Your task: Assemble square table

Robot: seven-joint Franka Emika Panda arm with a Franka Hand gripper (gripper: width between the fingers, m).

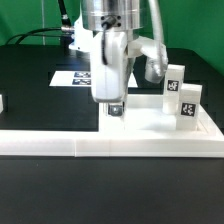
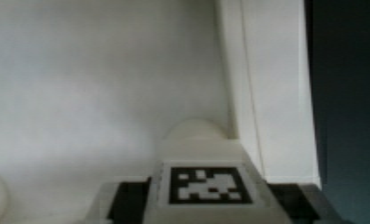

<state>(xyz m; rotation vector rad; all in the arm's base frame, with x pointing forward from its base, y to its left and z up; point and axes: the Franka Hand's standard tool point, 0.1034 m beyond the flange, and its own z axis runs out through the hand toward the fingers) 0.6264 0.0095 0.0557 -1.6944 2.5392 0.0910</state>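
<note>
- Square table parts lie on the black table (image 1: 30, 85): the thick white slab (image 1: 150, 122) rests flat, up against the long low white wall (image 1: 60, 146) that runs along the near side.
- Two white block legs stand upright on the slab toward the exterior view's right, one (image 1: 173, 90) just behind the other (image 1: 188, 107), each showing a black-and-white tag.
- The gripper (image 1: 113, 108) hangs low over the slab at its edge on the exterior view's left, fingers pointing down.
- In the wrist view a white tagged leg (image 2: 203, 170) sits between the dark finger pads (image 2: 123, 198), so the gripper looks clenched on that leg (the contact itself is partly cut off at the frame edge).
- The leg's rounded tip is close to the slab surface (image 2: 93, 90); touching or not, I cannot tell.
- The marker board (image 1: 70, 78) lies flat behind the arm, well apart from the slab.
</note>
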